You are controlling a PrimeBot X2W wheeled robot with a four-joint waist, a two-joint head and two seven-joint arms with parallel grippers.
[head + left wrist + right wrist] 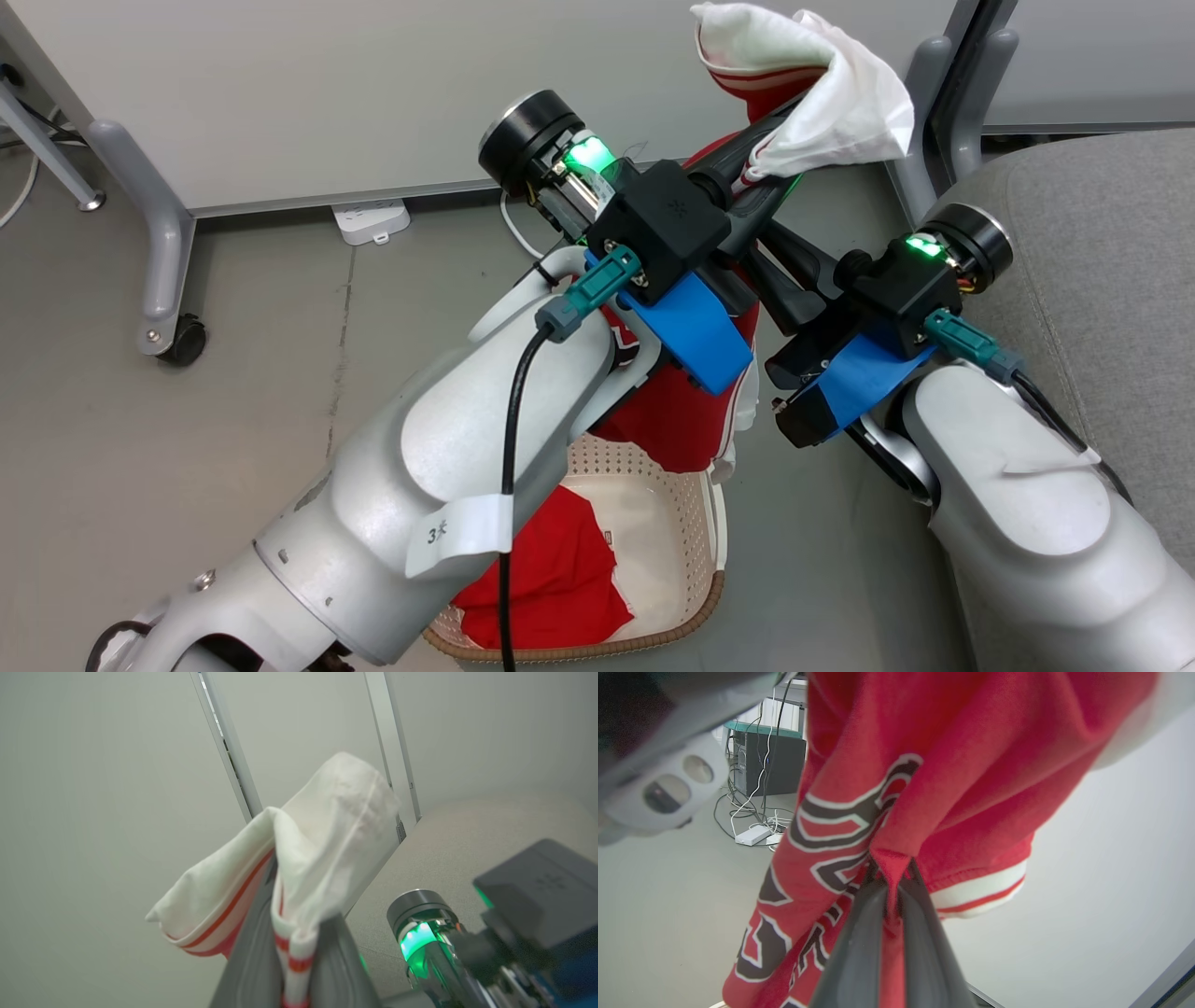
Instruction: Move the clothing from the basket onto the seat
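While above the basket [695, 532] behind the left forearm [448, 448], jersey [677, 411] tight in closed left gripper [301, 896] and right gripper [889, 872].

The head view looks steeply down from above the basket [695, 611]. Both wrist views face outward at very close range, and all three share the jersey [674, 420].

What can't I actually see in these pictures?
- Head view: the left forearm hides much of the basket and part of the plain red garment.
- Right wrist view: folds and the bottom edge break up the lettering on the jersey, so it cannot be read.
- Head view: the seat runs off the right edge.
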